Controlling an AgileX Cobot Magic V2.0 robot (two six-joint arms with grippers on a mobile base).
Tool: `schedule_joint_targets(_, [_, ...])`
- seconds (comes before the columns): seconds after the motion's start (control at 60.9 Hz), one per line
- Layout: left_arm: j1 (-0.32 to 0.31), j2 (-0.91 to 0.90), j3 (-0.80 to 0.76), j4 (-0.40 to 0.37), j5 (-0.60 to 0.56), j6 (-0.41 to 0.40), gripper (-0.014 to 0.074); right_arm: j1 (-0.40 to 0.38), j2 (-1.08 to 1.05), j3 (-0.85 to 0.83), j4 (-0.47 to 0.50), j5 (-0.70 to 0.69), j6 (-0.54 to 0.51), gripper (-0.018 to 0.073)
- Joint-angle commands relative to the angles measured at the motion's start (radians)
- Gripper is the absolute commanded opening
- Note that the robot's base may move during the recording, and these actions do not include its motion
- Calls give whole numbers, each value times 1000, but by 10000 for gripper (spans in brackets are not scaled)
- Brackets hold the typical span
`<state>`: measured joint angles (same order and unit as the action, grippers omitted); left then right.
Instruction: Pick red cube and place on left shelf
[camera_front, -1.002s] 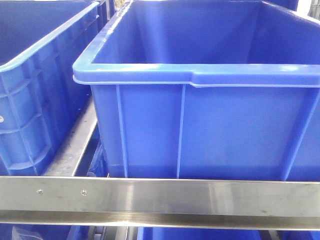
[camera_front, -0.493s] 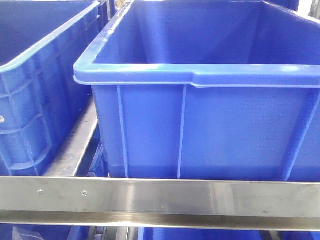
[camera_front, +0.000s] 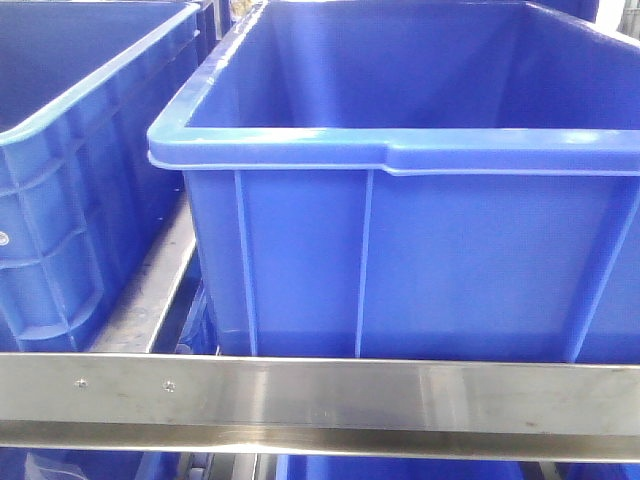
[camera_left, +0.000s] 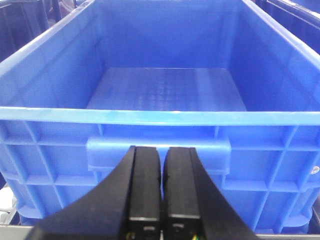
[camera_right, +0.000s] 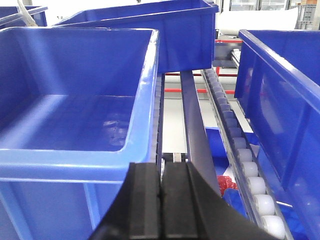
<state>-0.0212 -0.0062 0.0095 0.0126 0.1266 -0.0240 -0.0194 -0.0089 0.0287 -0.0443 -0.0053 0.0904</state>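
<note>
Front view close, level on shelf rail (camera_front: 320, 395) and blue crate (camera_front: 400, 250); wrist views behind end effectors, facing crates.

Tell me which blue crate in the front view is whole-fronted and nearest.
The big crate filling centre and right, behind the steel rail; the other crate is cut off at left.

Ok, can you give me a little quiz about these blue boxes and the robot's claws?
1. True or false: the left claw is holding a red cube.
2. Pick one. What shows inside the blue crate in front of the left claw? A) a red cube B) nothing, just its bare floor C) a teal tub
3. Fill in the gap: to the right of the right claw runs a line of white ____.

Key: 1 false, it is shut on nothing. 2 B. 3 rollers.
</note>
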Motion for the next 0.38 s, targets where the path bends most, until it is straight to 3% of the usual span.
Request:
schedule_joint_targets(0.0, [-1, -15, 23, -5, -88, -1, 102, -4, -22, -16, 0, -94, -10, 39])
schedule_joint_targets(0.361, [-1, -15, 23, -5, -88, -1, 102, -4, -22, -16, 0, -94, -10, 39])
